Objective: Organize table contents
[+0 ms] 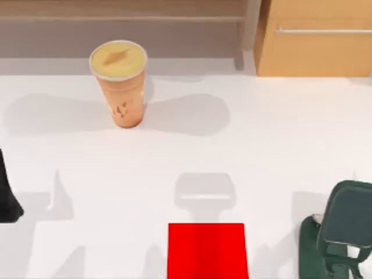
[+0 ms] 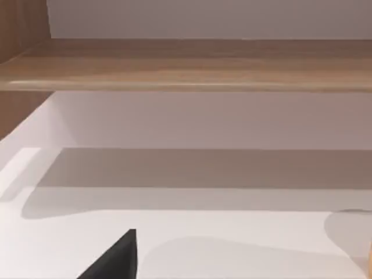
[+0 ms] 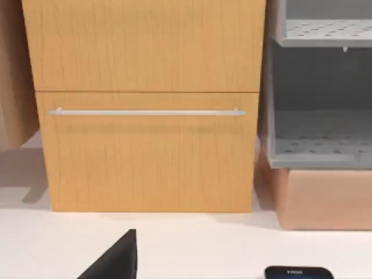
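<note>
Standing upright on the broad white flat tabletop (image 1: 192, 157), back and left of centre: tall orange-tan cup with yellow top (image 1: 119, 81). Right behind it, along the back edge, a long light wooden shelf (image 1: 122, 20). Over in the back right corner, the light wooden cabinet with a metal handle (image 1: 317, 38). Down at the front edge, lying flat near centre: flat red square pad (image 1: 207, 251). To its right, well apart, the dark green stand (image 1: 340, 238). Lying on the table before the cabinet: black-edged smartphone (image 3: 299, 272).
</note>
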`<state>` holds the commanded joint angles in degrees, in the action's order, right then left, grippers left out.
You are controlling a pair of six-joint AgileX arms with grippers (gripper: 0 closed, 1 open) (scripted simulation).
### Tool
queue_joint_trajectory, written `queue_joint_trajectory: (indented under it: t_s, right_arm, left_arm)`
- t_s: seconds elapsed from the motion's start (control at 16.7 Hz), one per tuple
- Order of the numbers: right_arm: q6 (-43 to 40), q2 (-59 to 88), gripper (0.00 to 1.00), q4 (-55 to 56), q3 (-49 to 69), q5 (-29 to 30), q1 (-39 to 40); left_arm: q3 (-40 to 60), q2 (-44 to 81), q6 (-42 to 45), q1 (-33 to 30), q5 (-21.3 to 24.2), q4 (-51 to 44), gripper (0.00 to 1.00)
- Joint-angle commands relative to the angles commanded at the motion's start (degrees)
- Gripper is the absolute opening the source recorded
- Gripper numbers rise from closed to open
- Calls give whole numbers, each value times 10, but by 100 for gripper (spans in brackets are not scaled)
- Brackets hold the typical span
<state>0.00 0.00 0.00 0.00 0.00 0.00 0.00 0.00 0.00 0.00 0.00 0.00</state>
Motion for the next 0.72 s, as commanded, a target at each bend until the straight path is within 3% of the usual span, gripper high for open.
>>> queue_joint_trajectory:
  t_s: [0.36,0.72]
  right_arm:
    - [-58,31,100,-22,40,-8,4]
    - [-283,188,100,-150,182,-21,-37]
  left_arm:
    - [0,0,0,0,0,0,100]
    - [0,0,0,0,0,0,100]
